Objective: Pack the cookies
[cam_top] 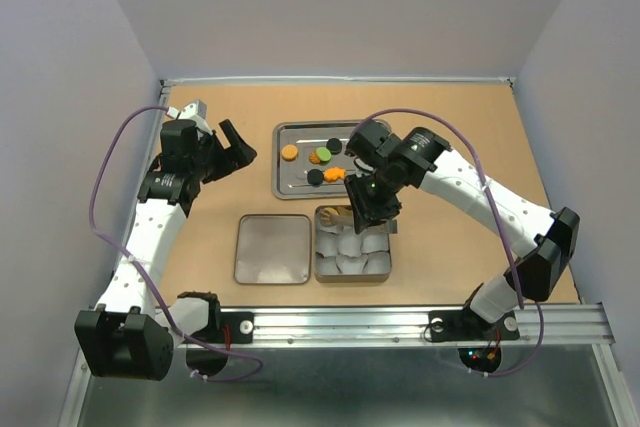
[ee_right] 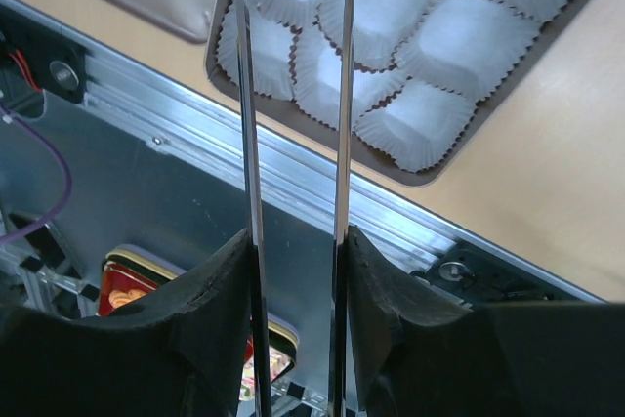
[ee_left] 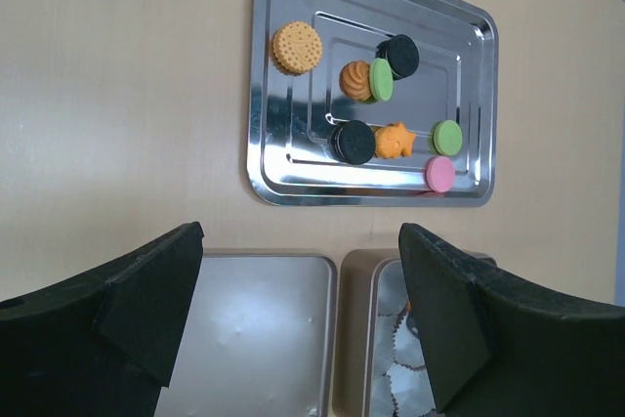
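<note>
I count eight cookies (ee_left: 353,142) on the one steel tray (ee_left: 269,95) at the far side of the desk (cam_top: 430,257): three orange, two black, two green, one pink. My left end effector (ee_left: 301,251) hangs open. The right end effector (ee_right: 296,241) grips metal tongs (ee_right: 247,95) over the one tin (cam_top: 352,278) of paper cups (ee_right: 430,124).

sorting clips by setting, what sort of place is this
Probably a robotics lab test cell: a tan wooden tabletop boxed in by plain pale walls, a grooved aluminium mounting rail, small coloured cookies staged on a shiny steel tray.
</note>
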Tool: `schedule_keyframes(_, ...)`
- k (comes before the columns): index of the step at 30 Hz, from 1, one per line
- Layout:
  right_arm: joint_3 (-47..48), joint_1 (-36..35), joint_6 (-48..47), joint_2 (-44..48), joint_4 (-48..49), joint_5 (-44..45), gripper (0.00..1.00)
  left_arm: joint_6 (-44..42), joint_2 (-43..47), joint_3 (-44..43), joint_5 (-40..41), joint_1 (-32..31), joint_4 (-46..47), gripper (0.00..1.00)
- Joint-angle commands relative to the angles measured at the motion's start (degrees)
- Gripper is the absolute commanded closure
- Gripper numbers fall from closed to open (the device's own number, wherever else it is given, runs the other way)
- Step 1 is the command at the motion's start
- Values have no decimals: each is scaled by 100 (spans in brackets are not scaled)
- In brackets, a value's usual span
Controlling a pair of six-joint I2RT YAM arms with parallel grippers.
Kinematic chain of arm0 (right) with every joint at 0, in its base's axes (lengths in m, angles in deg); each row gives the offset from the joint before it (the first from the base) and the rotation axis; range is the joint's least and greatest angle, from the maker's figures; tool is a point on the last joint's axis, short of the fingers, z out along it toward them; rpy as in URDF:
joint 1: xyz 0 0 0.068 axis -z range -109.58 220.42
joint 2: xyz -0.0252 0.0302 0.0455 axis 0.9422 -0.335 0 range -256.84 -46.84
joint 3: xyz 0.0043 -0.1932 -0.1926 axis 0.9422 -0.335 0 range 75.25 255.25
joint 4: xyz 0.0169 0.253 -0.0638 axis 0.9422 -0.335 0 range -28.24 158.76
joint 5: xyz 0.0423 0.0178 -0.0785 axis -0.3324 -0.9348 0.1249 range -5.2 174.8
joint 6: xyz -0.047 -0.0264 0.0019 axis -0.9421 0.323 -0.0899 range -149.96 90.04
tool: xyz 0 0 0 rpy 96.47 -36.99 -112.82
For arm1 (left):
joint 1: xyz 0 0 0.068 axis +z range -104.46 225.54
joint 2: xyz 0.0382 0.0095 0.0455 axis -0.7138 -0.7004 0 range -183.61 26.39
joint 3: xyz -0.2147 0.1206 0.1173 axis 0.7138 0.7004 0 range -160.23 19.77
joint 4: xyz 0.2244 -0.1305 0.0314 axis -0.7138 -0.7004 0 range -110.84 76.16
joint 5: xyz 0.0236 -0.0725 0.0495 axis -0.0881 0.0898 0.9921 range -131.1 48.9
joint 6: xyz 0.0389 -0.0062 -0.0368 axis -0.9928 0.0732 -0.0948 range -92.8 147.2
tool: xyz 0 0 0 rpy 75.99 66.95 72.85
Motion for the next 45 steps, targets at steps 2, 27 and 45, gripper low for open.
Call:
schedule_keyframes(2,-182,-265,108,200,508,-77,66,72,122,26,-125,-61,254,7)
schedule_keyframes(27,-103,-274,90,-213,500,485,44,46,228,140,-55,-96,219,7)
schedule_keyframes(45,1813,-265,442,-784,-10,1020,44,-42,131,-79,-90,-96,236,7)
